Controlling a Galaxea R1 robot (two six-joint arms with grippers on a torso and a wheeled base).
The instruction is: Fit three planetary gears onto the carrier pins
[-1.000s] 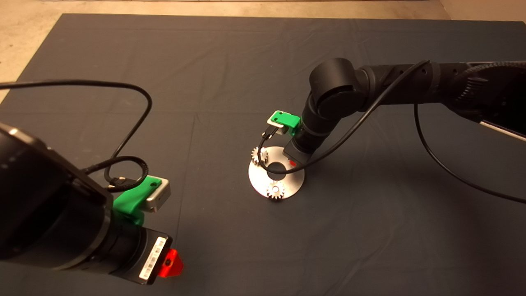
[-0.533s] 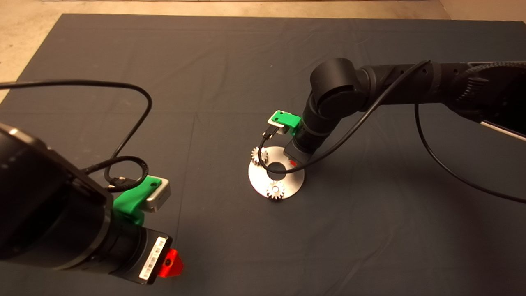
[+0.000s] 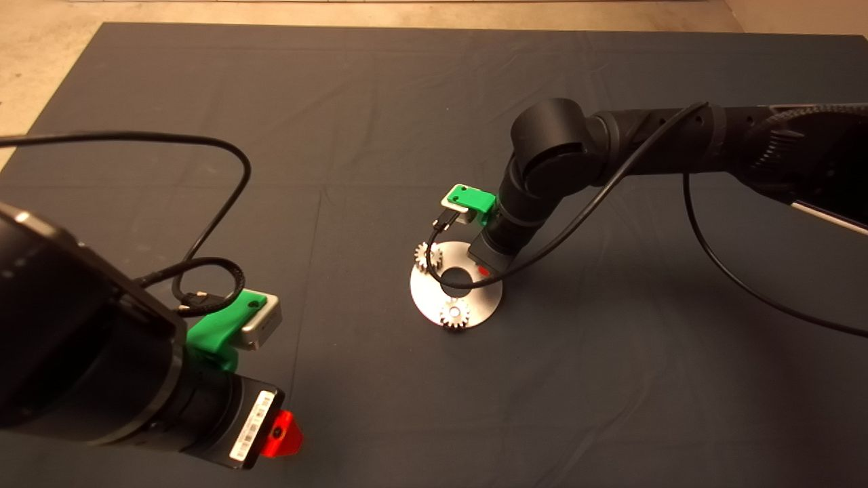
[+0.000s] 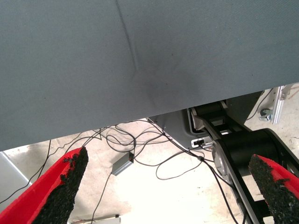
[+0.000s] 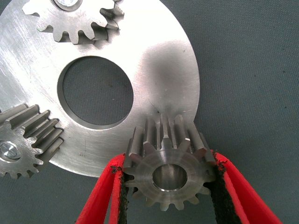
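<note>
Third small toothed silvery metal gear [image 5: 170,175] is pinched between the right gripper [image 5: 169,186] pads, fingers closed to gear width, held over the rim of the flat round silver carrier plate [image 5: 159,60]. Bore axis points along the gripper's approach, down at the plate; teeth run parallel to it. The pin under it is hidden. Two gears already sit on pins [image 5: 74,16], [image 5: 23,144] beyond the fingertips. Risk: bore off-centre or tilted, so gear jams on pin or slips out. Left gripper [image 4: 168,186] parked wide open, empty, off the mat edge.
</note>
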